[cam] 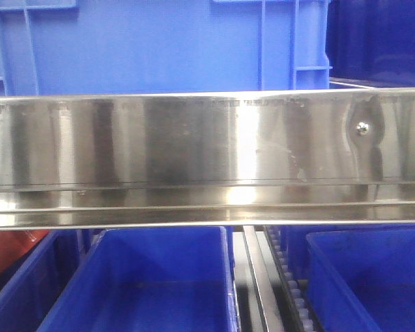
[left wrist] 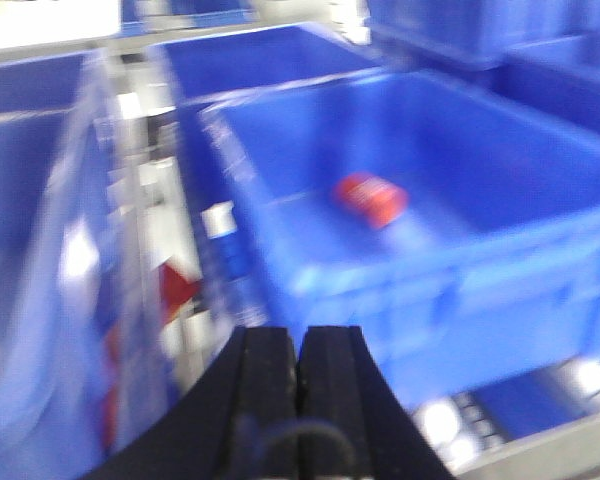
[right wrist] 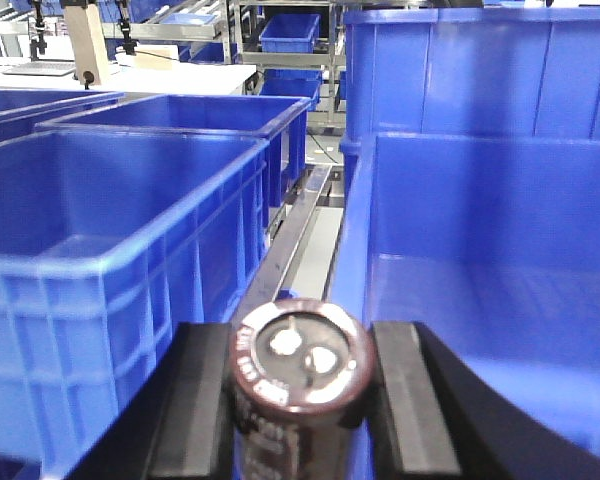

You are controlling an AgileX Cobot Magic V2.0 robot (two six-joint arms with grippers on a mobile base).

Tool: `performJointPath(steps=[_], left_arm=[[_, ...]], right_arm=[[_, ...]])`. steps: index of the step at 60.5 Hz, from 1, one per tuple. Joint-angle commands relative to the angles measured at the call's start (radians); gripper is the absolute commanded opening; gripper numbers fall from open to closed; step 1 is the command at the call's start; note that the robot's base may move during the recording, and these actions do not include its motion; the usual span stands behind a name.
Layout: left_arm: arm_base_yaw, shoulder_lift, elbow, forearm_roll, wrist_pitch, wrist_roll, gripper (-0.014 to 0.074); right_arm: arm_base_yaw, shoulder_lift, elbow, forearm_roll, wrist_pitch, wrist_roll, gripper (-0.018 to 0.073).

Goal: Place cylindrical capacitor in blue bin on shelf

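Note:
In the right wrist view my right gripper (right wrist: 302,385) is shut on the cylindrical capacitor (right wrist: 300,375), a dark brown cylinder with a silvery top and pale printing. It hangs over the gap between a blue bin on the left (right wrist: 110,250) and a blue bin on the right (right wrist: 500,260). In the left wrist view, which is blurred, my left gripper (left wrist: 300,345) is shut and empty, in front of a blue bin (left wrist: 420,210) that holds a small red object (left wrist: 370,198). The shelf's steel rail (cam: 207,149) fills the front view; neither gripper shows there.
Blue bins stand above (cam: 159,45) and below (cam: 145,290) the rail. A steel divider with rollers (cam: 277,277) runs between the lower bins. A tall blue crate (right wrist: 480,70) stands behind the right bin. A white table (right wrist: 130,70) is far back left.

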Motion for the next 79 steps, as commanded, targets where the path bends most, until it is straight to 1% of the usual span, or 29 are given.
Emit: performJointPath(steps=[1,5,7,11,21,33,40,46,52,63,66,69,70,72,73,76,77,79], left_arm=[[0.023,-0.084,0.086,0.008,-0.007,-0.012,-0.0111],[0.033,-0.142,0.139,0.008,-0.007,-0.012,-0.0111],[0.037,-0.162,0.16,0.005,-0.007,-0.012,-0.0111],[0.039,-0.199,0.201,0.0,-0.007,-0.012,-0.0111],[0.039,-0.253,0.274,-0.002,-0.007,-0.012,-0.0111],[0.039,-0.253,0.276,-0.002,-0.031,-0.012,-0.0111],[0.039,-0.253,0.276,-0.002,-0.053,-0.012,-0.0111],[0.039,-0.253,0.276,-0.002,-0.055,-0.012,-0.0111],[0.039,-0.253,0.276,-0.002,-0.055,-0.012,-0.0111],[0.039,-0.253,0.276,-0.002,-0.055,-0.012,-0.0111],[0.039,-0.253,0.276,-0.002,-0.055,-0.012,-0.0111],[0.039,-0.253,0.276,-0.002,-0.055,-0.012,-0.0111],[0.039,-0.253,0.276,-0.002,-0.055,-0.012,-0.0111],[0.039,-0.253,0.276,-0.002,-0.055,-0.012,-0.0111],[0.039,-0.253,0.276,-0.002,-0.055,-0.012,-0.0111],[0.039,-0.253,0.276,-0.002,-0.055,-0.012,-0.0111],[0.039,-0.253,0.276,-0.002,-0.055,-0.012,-0.0111],[0.039,-0.253,0.276,-0.002,-0.055,-0.012,-0.0111]], right_arm=[[0.003,0.075,-0.079,0.052,-0.044,-0.084,-0.0148],[0.011,0.146,-0.141,0.107,-0.044,-0.15,-0.0148],[0.021,0.176,-0.17,0.129,-0.042,-0.158,-0.0148],[0.052,0.249,-0.249,0.138,-0.026,-0.16,-0.0148],[0.187,0.463,-0.452,0.14,0.045,-0.162,-0.0148],[0.364,0.726,-0.677,0.134,0.073,-0.167,-0.0148],[0.432,0.894,-0.778,0.126,0.085,-0.167,-0.0148],[0.456,1.009,-0.839,0.126,0.088,-0.167,-0.0148],[0.459,1.108,-0.887,0.126,0.088,-0.167,-0.0148],[0.457,1.199,-0.92,0.126,0.082,-0.167,-0.0143],[0.455,1.208,-0.921,0.126,0.082,-0.167,-0.0092],[0.453,1.213,-0.921,0.126,0.084,-0.167,0.0004],[0.453,1.213,-0.921,0.126,0.084,-0.167,0.006],[0.453,1.215,-0.921,0.126,0.086,-0.167,0.0141],[0.451,1.215,-0.921,0.126,0.086,-0.167,0.0209],[0.449,1.215,-0.921,0.126,0.084,-0.165,0.0349],[0.448,1.215,-0.921,0.126,0.082,-0.165,0.0414],[0.447,1.215,-0.921,0.126,0.08,-0.165,0.0509]])
